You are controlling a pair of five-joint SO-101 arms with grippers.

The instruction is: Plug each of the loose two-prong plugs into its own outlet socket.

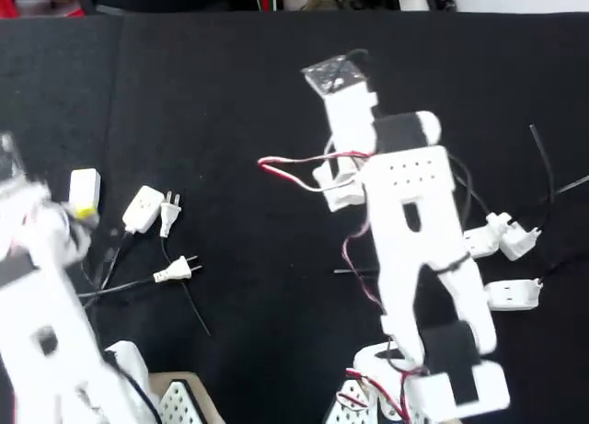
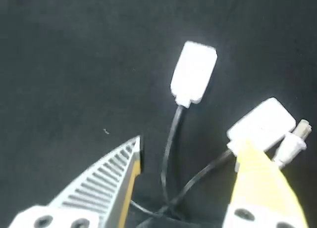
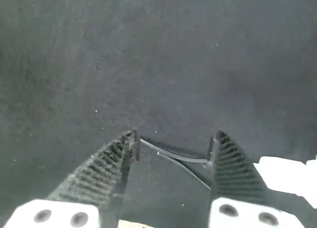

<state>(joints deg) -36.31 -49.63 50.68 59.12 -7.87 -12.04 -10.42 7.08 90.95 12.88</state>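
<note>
The left end effector (image 2: 188,146) hangs wide open and empty over the desk (image 2: 74,50); a two-prong plug (image 2: 293,139) lies just beside a white socket (image 2: 262,125); best pinch its body, prongs free.

My gripper (image 2: 190,148) hangs over black cloth (image 2: 74,55), jaws wide apart, nothing held. Ahead lies a white outlet socket (image 2: 194,72), its black cord (image 2: 171,139) trailing back toward me. A second white socket (image 2: 262,123) sits at my yellow finger (image 2: 260,183), whose tip overlaps it. A plug (image 2: 292,141) lies just beside that socket; contact unclear.
</note>
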